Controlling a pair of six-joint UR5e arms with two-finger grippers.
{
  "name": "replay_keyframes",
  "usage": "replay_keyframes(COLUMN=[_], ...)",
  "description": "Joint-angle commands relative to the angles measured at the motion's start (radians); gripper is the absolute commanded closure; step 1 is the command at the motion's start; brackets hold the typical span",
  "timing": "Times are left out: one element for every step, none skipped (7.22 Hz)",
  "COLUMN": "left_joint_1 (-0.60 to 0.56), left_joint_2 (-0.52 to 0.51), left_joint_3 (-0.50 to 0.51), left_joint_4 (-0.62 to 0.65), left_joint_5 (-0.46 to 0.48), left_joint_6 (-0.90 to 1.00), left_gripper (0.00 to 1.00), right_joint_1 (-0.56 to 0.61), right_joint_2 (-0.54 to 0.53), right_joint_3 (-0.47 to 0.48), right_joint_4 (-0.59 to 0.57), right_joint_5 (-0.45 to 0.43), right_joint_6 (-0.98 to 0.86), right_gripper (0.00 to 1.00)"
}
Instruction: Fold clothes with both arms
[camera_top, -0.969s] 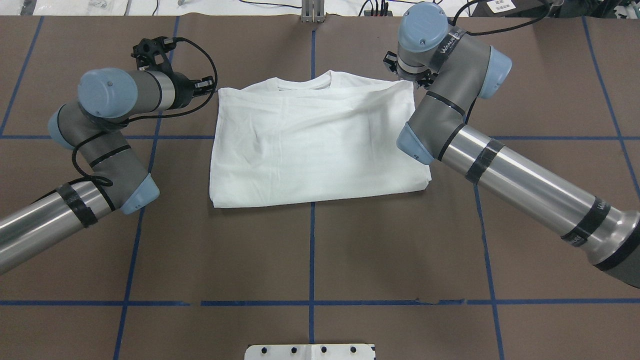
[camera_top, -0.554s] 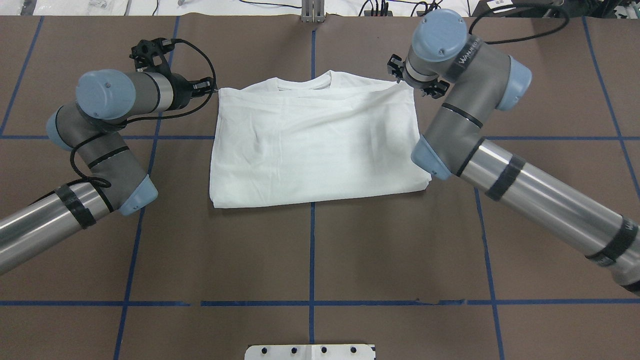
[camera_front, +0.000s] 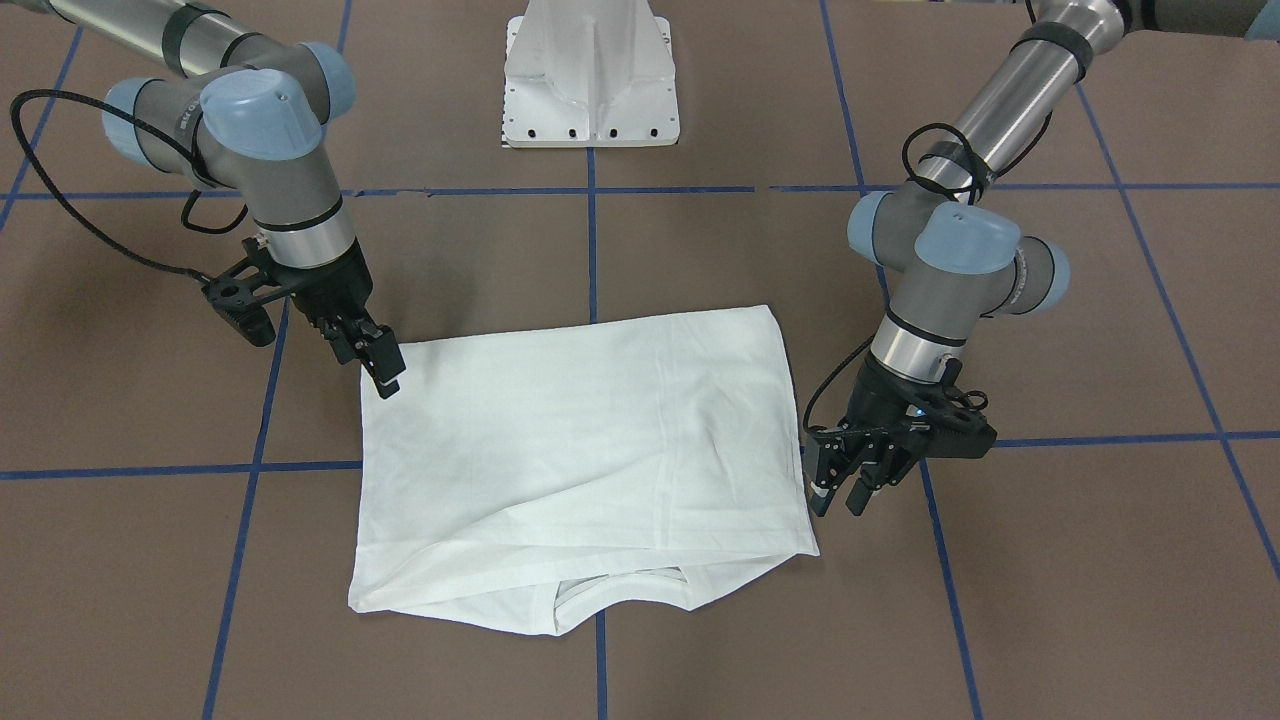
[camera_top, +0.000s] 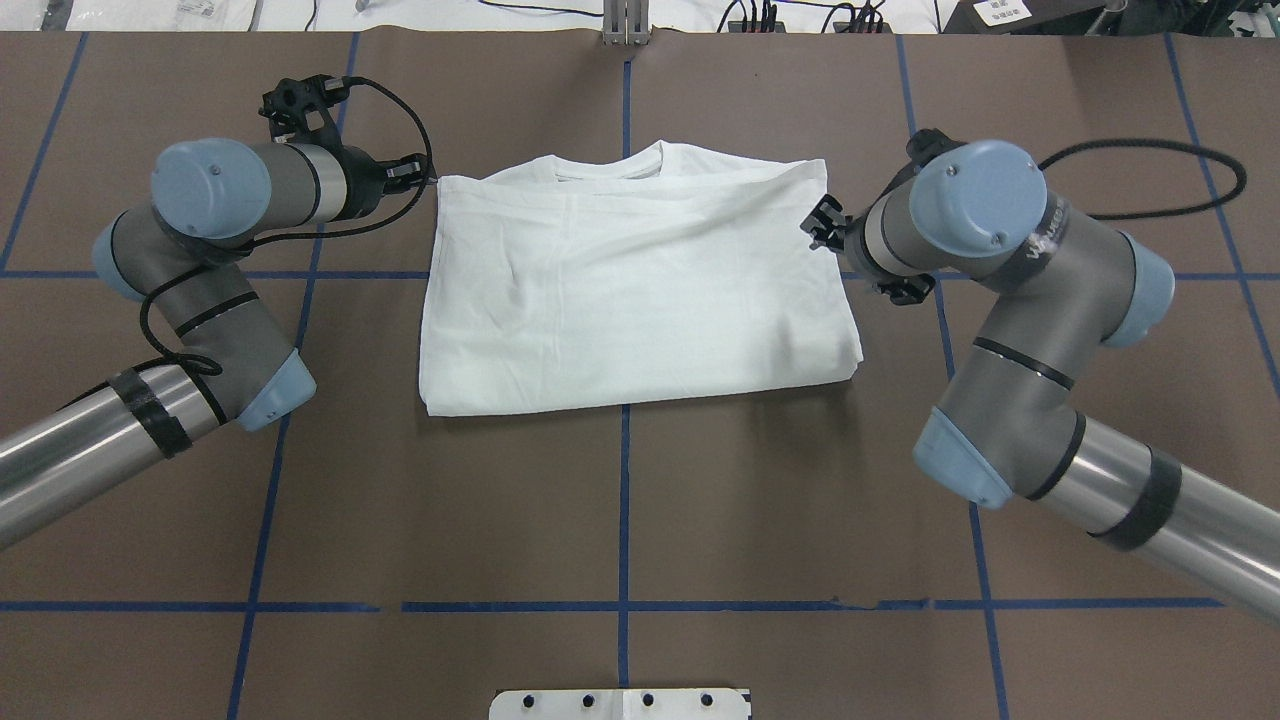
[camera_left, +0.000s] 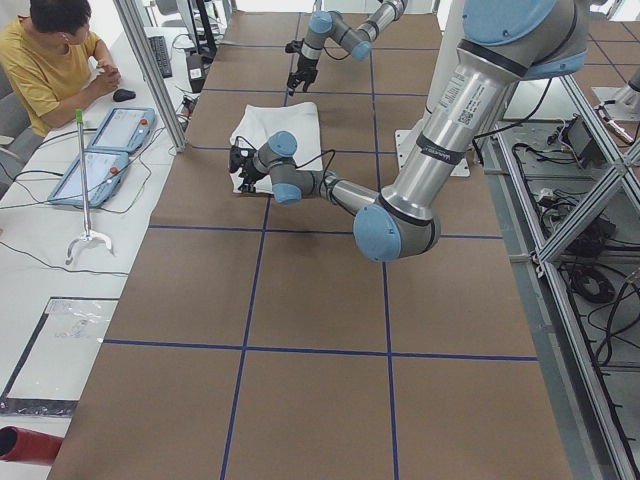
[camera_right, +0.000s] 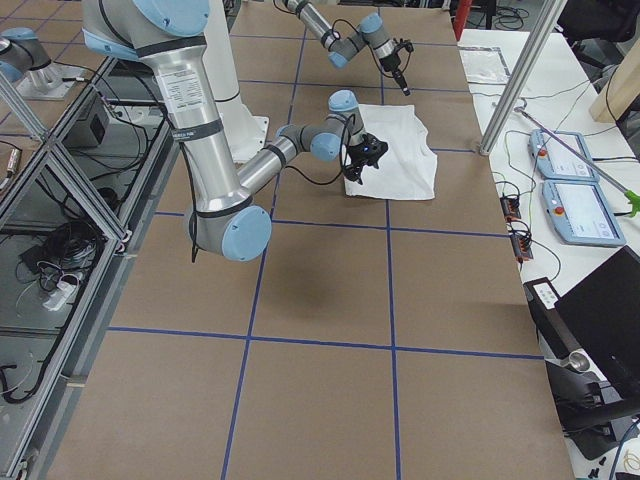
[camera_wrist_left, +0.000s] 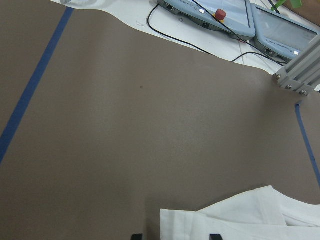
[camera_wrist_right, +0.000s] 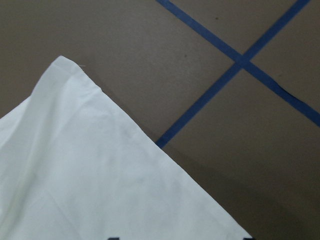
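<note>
The white T-shirt lies folded into a flat rectangle at the table's middle, its ribbed collar at the far edge; no text block shows. My left gripper is open at the shirt's far left corner; in the left wrist view that corner of the shirt lies between the fingertips. In the front-facing view the left gripper stands just beside the cloth. My right gripper is open and empty at the shirt's right edge, and it also shows in the front-facing view. The right wrist view shows a shirt corner.
The white pedestal base stands at the robot's side of the brown table, which is marked with blue tape lines. Teach pendants and an aluminium post stand beyond the far edge. A seated operator is there too.
My right arm has swung back from the shirt's far right corner toward the robot, along the right edge. The left arm has barely moved. The shirt lies as before.
</note>
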Motion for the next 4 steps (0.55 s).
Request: replay_keyframes(left_joint_1=[0.001,0.001,0.0,0.0], left_joint_2=[0.0,0.0,0.0,0.001], left_joint_3=[0.0,-0.002,-0.002,-0.002], left_joint_4=[0.001,0.001,0.001,0.003], left_joint_5=[0.0,0.002,0.0,0.0], left_joint_6=[0.003,0.003,0.003,0.003], left_gripper=[0.46,0.46,0.46,0.46], right_joint_1=[-0.09,-0.097,-0.101,-0.108], right_joint_2=[-0.024,-0.024,-0.027,-0.027], right_joint_3=[-0.004,-0.013,-0.017,-0.022], right_joint_4=[-0.002,-0.002,-0.003,-0.003], right_joint_5=[-0.099,-0.104,-0.104,-0.107], right_joint_6=[0.078,0.078,0.078,0.079], right_gripper=[0.12,0.12,0.13,0.15])
